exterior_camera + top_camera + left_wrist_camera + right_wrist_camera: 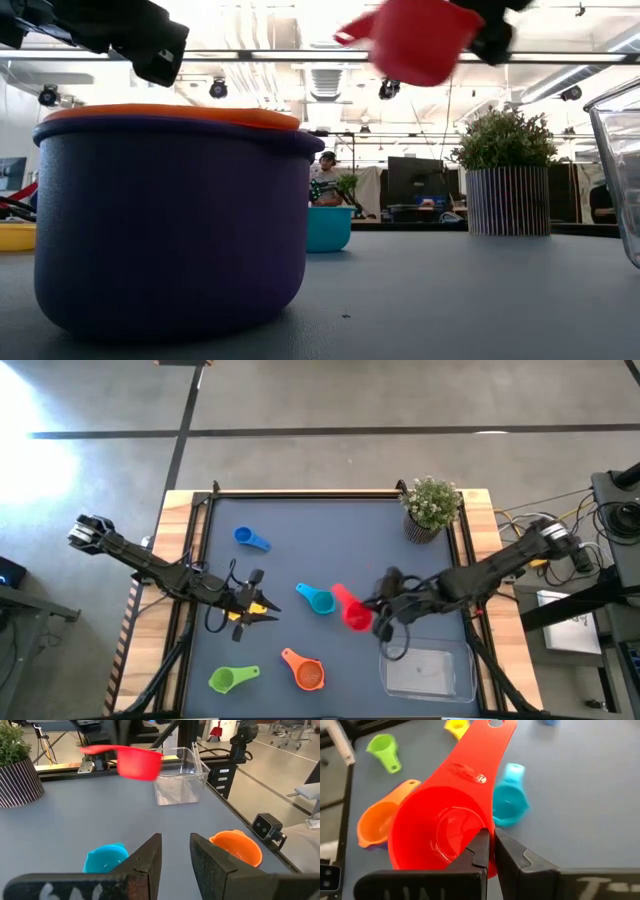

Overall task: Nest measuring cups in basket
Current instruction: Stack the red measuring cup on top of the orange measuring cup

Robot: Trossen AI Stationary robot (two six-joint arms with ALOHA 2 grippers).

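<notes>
From above, I have the right gripper (377,610) clamped on the red cup (352,610), off the surface and short of the basket (430,672), which looks empty. The left gripper (262,607) waits over the yellow cup (252,609); its fingers stand slightly apart in its wrist view. Low down, orange cup (170,116) sits nested in purple cup (170,230). My right wrist view shows fingers (481,851) pinching red's rim, so I can carry it across.

Two dark jointed arms, looping black cables, flat black fingers, faint white lettering
</notes>
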